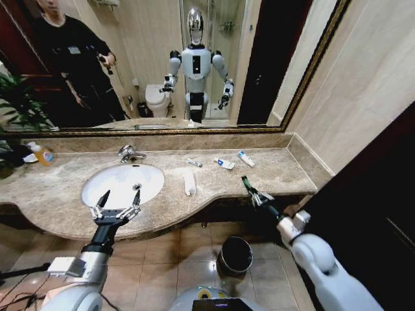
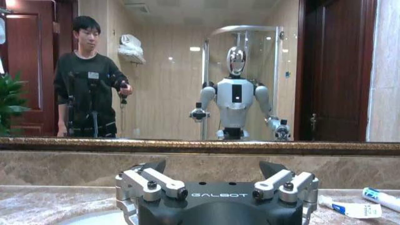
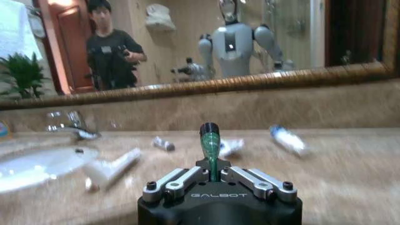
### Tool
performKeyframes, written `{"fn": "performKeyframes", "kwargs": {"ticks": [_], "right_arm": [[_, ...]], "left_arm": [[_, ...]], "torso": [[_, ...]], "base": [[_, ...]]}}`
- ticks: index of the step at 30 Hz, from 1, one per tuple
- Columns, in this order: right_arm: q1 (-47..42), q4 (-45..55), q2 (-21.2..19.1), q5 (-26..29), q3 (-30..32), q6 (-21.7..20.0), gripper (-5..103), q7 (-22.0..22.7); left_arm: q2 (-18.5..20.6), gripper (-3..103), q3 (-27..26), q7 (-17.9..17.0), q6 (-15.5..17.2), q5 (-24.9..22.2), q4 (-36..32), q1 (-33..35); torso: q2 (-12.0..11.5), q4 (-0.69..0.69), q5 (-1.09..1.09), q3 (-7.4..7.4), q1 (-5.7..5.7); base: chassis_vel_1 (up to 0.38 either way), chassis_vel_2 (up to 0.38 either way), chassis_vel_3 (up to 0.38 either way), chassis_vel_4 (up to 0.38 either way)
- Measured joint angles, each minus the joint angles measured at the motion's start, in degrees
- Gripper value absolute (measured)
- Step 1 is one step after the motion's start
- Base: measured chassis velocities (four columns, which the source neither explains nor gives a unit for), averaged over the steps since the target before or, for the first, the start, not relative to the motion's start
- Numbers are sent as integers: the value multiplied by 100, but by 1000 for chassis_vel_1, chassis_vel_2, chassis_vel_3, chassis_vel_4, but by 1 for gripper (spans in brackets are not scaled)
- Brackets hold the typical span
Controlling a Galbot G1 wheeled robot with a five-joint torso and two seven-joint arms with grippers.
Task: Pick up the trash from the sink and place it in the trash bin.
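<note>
Beige marble forms the counter (image 1: 272, 172), with a white sink (image 1: 123, 183) set under a chrome faucet (image 1: 128, 153). Right hand (image 1: 250, 192) hangs over the counter's front edge, pinching a green tube (image 3: 211, 145) that stands up from its closed fingers. Left hand (image 1: 118, 200) hovers at the sink's near rim, fingers spread. On the counter lie a white strip (image 1: 189, 183), a silvery wrapper (image 1: 194, 162) and two white-blue tubes (image 1: 224, 163). On the floor stands the bin (image 1: 235, 254).
</note>
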Motion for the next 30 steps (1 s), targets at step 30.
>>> {"fn": "performKeyframes", "kwargs": {"ticks": [30], "right_arm": [[935,-4917,1474,-1590,-118,1895,5,-165]], "left_arm": [[0,100,0,0,0,0,0,0]], "torso": [[0,0,0,1,1]], "base": [[0,0,0,0]]}}
